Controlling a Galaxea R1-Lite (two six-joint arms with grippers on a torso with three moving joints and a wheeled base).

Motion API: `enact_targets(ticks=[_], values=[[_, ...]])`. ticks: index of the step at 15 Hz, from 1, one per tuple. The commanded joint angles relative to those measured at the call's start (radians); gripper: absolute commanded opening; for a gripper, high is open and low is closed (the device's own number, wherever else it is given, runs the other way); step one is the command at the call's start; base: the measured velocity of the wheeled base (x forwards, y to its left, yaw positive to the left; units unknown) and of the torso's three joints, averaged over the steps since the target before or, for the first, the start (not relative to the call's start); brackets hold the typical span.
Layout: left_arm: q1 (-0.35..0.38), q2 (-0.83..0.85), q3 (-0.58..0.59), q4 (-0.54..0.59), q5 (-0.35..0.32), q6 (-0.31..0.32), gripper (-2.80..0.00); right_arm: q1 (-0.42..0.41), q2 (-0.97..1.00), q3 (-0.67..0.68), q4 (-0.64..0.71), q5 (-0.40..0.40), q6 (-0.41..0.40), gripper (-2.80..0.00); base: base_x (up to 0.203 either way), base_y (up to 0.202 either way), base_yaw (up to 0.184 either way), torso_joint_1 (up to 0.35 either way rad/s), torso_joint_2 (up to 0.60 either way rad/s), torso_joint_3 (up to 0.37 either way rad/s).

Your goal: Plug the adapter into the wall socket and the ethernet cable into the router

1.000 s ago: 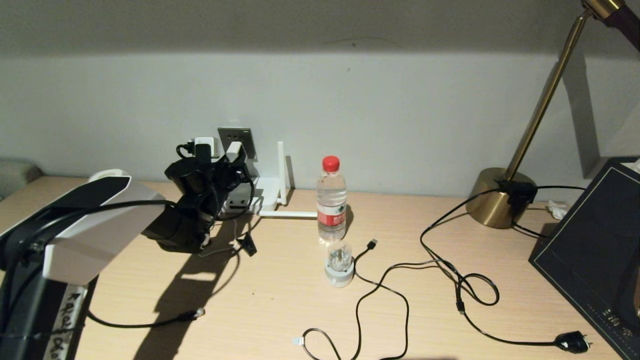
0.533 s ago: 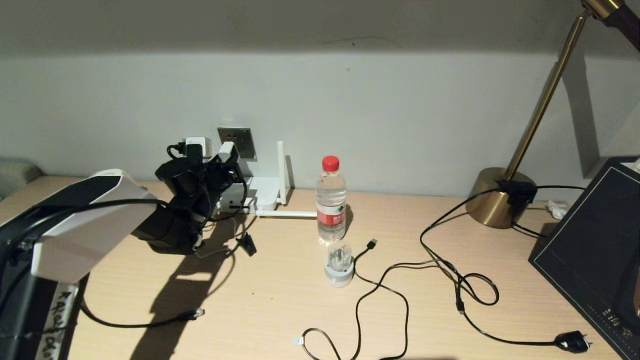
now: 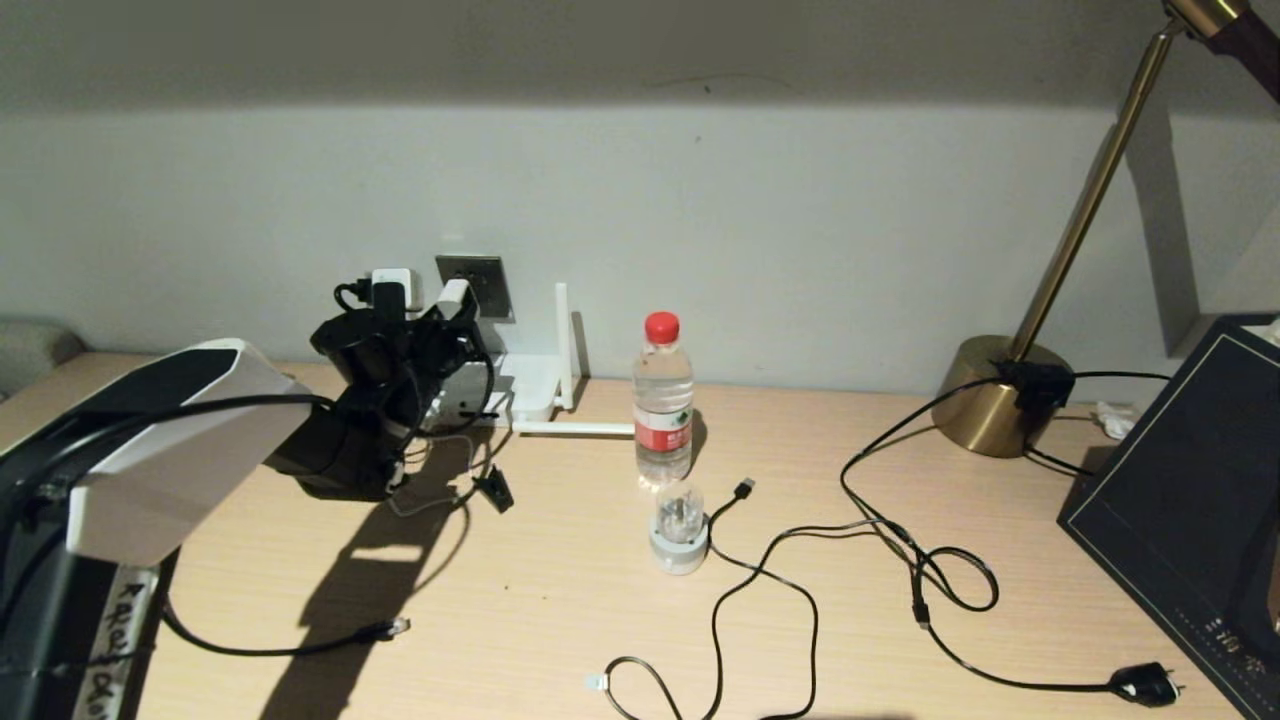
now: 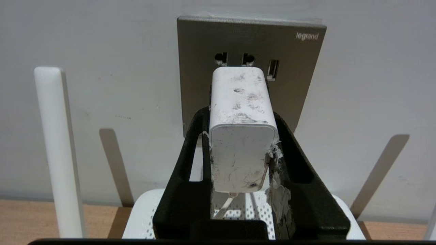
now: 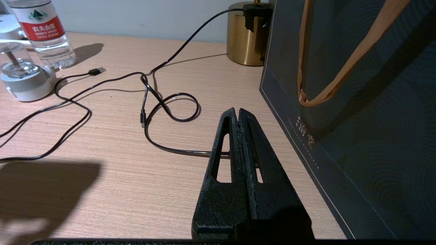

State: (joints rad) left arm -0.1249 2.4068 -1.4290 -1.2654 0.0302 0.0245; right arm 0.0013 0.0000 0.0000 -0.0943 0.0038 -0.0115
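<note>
My left gripper [image 3: 440, 312] [image 4: 241, 115] is up at the wall, shut on the adapter [image 4: 242, 129] [image 3: 453, 297], a scuffed white block with a thin white cord hanging from it. The adapter's far end meets the grey wall socket [image 4: 252, 41] [image 3: 487, 282] just under the top row of holes; its prongs are hidden. The white router [image 3: 535, 385] [image 4: 146, 217] sits right below, one antenna [image 4: 51, 146] upright. The ethernet cable [image 3: 300, 650] lies on the table at front left, its clear plug [image 3: 398, 627] free. My right gripper [image 5: 237, 110] hovers shut and empty over the table beside a dark bag.
A water bottle [image 3: 662, 400] and a round white-and-clear gadget [image 3: 678, 530] stand mid-table. A USB-tipped cable [image 3: 745, 487] and a black cord with a mains plug [image 3: 1145, 683] trail across the right half. At right are the brass lamp base [image 3: 1000, 395] and the dark bag [image 3: 1180, 480]. A small black clip [image 3: 495, 492] lies near the router.
My left gripper, still holding the adapter, has shifted a little to the left in front of the wall socket. Nothing else has moved.
</note>
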Motion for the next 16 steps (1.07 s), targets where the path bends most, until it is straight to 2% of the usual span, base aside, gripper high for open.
enact_targets(ticks=[1,16], values=[[-0.001,0.009,-0.032,0.007,0.0,0.0,-2.8,0.0,0.002,0.035,-0.001,0.001,-0.001,-2.8,0.0,0.0,0.0,0.0,0.0,0.0],[-0.007,0.034,-0.128,0.086,0.002,0.0,-2.8,0.0,0.002,0.035,-0.001,0.001,-0.001,-2.8,0.0,0.0,0.0,0.0,0.0,0.0]])
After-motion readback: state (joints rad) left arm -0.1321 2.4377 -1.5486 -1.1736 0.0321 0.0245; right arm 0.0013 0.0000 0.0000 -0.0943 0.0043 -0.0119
